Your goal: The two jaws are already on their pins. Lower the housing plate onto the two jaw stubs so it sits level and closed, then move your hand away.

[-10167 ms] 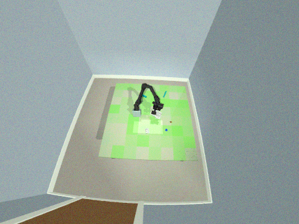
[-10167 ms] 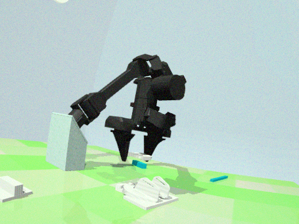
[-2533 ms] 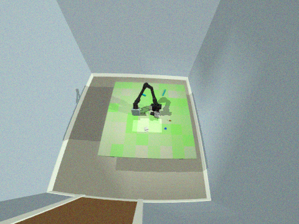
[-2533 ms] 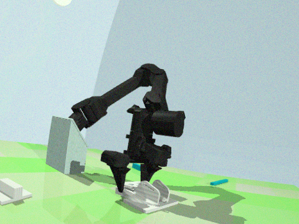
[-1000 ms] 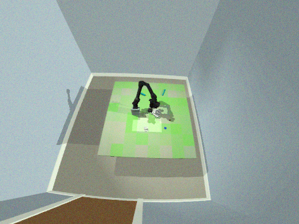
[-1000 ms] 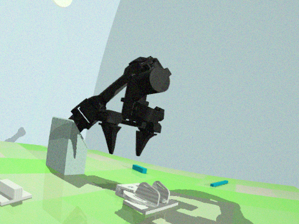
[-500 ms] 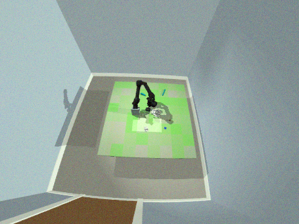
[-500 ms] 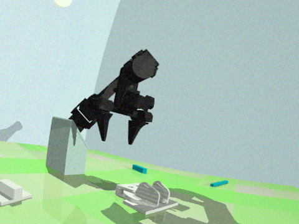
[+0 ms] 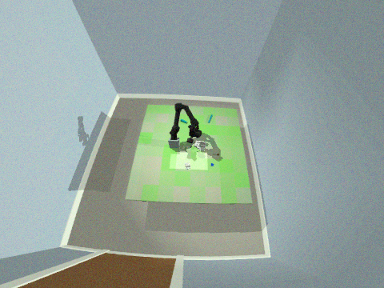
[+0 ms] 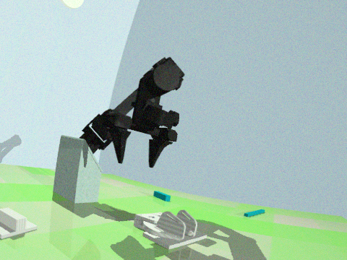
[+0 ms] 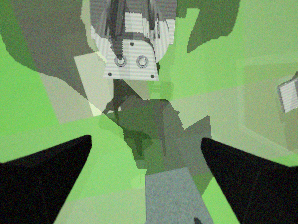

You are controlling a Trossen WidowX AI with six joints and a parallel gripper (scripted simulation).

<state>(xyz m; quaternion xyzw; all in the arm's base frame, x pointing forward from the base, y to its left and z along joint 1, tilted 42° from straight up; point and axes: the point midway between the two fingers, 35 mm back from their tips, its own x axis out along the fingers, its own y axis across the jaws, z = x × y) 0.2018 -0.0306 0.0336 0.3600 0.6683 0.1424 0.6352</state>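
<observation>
The white housing plate (image 10: pixel 149 217) (image 11: pixel 131 72) lies at one end of the white gripper assembly on the mat. Two round pin heads and small holes show in its top in the wrist view. It looks about level in the exterior view; whether it touches both jaw stubs cannot be told. Two upright curved side pieces stand on the thin base (image 10: pixel 173 245) beside it. The jaws cannot be told apart clearly. My gripper (image 10: pixel 136 165) (image 11: pixel 147 141) is open and empty, well above the mat and clear of the plate, to the side toward the grey block.
A grey block (image 9: pixel 174 144) (image 10: pixel 66 173) (image 11: pixel 175 192) stands at the arm's foot. Another white part (image 9: pixel 187 166) (image 10: pixel 14 221) (image 11: pixel 289 96) lies apart. Two teal bars (image 10: pixel 162 196) (image 10: pixel 254 213) lie behind. A small blue piece (image 9: pixel 212 164) lies on the mat.
</observation>
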